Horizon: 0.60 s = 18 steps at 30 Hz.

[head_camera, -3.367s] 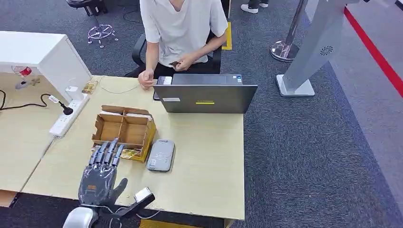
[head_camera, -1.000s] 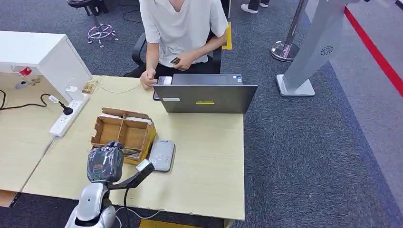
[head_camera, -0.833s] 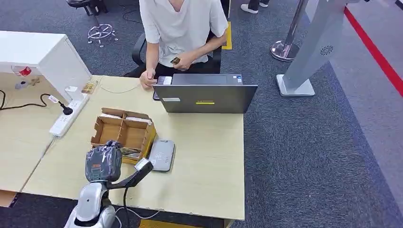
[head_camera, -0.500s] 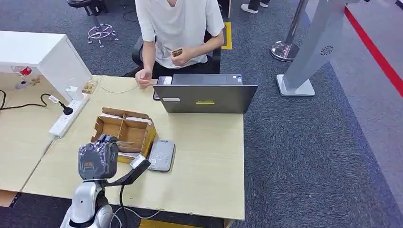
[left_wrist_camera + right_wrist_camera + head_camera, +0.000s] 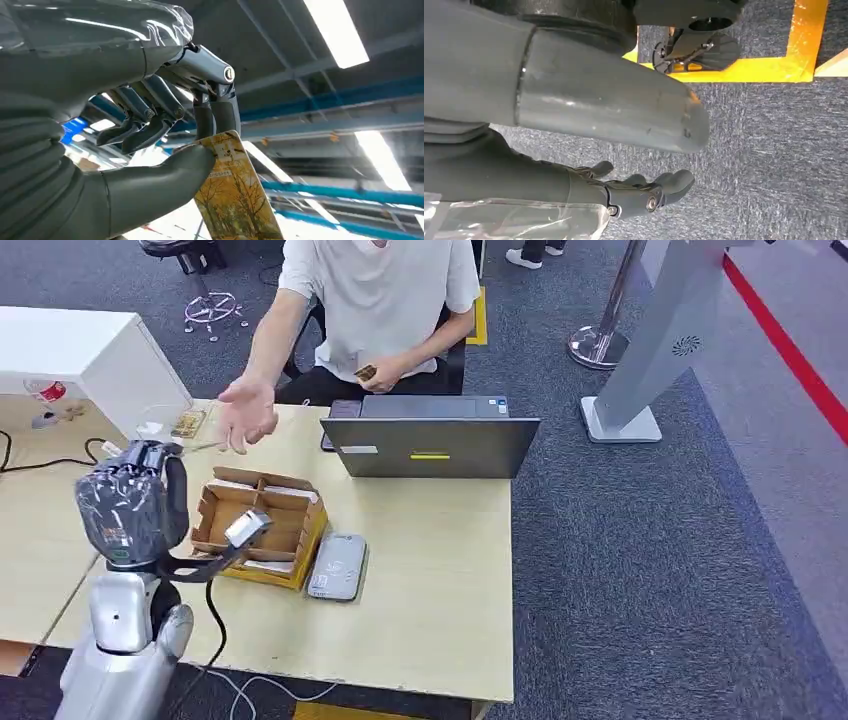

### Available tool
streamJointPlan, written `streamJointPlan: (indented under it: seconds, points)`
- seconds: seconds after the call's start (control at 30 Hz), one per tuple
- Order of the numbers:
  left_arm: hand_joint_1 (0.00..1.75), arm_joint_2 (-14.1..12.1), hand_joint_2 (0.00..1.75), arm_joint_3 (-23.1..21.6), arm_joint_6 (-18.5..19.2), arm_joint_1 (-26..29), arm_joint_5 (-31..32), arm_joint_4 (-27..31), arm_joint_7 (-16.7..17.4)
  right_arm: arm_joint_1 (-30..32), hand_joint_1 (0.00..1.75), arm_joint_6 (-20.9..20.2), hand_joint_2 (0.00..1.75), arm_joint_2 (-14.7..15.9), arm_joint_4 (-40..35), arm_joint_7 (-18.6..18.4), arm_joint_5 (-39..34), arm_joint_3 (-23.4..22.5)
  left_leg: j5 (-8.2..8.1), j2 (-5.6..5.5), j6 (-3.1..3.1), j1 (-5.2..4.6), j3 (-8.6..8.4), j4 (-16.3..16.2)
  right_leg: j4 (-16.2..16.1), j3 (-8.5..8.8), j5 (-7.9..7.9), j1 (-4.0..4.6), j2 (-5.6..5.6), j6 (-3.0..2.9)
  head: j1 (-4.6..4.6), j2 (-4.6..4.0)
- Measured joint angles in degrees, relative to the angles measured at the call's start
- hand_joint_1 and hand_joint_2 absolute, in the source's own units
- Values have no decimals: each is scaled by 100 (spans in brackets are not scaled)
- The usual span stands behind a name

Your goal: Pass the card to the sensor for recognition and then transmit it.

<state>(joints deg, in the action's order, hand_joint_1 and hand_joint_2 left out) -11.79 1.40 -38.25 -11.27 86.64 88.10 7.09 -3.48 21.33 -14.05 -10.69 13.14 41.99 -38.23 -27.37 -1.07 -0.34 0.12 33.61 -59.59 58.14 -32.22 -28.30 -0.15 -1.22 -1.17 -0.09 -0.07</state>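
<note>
Grey left hand point(image 5: 150, 125) pinches a card point(image 5: 235, 200) printed with what looks like golden autumn trees.

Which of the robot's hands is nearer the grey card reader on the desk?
Left. The left hand, pinching the card, is raised above the desk beside the cardboard box, near the person's outstretched hand. The right hand hangs over the carpet.

card point(image 5: 234, 199): yellow-orange, printed with autumn trees and small text; pinched at one end between thumb and fingers of the left hand point(image 5: 150, 125), raised off the desk. sensor point(image 5: 338, 567): flat grey reader, lying flat on the desk just beside the cardboard box point(image 5: 262, 523).
</note>
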Motion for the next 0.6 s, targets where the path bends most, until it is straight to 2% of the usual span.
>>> streamJointPlan:
  seconds: [0.07, 0.17, 0.2, 0.33, 0.6]
  points:
    - [175, -258, 175, -212, 122, -291, 2, -133, 259, -8, 0, -4, 0, -2, 0, -20, 9, 0, 3, -3, -3, 1, 2, 1, 2, 2, 0, 1, 2, 0, 0, 0]
    - [175, -461, 175, -468, 256, -598, 2, -280, 465, -18, 0, -17, 0, -2, 0, -31, 11, 0, 4, 3, -3, 1, 2, 0, 3, -1, 2, 1, -3, -2, 2, 0]
    - [0, -517, 175, -593, 293, -699, 2, -338, 590, -17, 0, -17, 0, -2, 0, -35, 11, 0, 4, 4, -3, 0, 3, 0, 3, -1, 5, 0, -4, -4, -2, 0]
    - [0, -673, 175, -1110, 393, -982, 2, -571, 959, -19, 0, -15, 0, -2, 0, -46, 13, 0, 4, 4, -2, -2, 5, 0, 2, 0, 6, -1, -4, -2, 2, 0]
    - [0, -688, 175, -1386, 273, -1003, 2, -754, 928, -19, 0, 9, 0, -2, 0, -46, 6, -4, 4, 9, -3, -1, 5, 0, 1, -5, 6, -1, -10, -2, 0, 0]
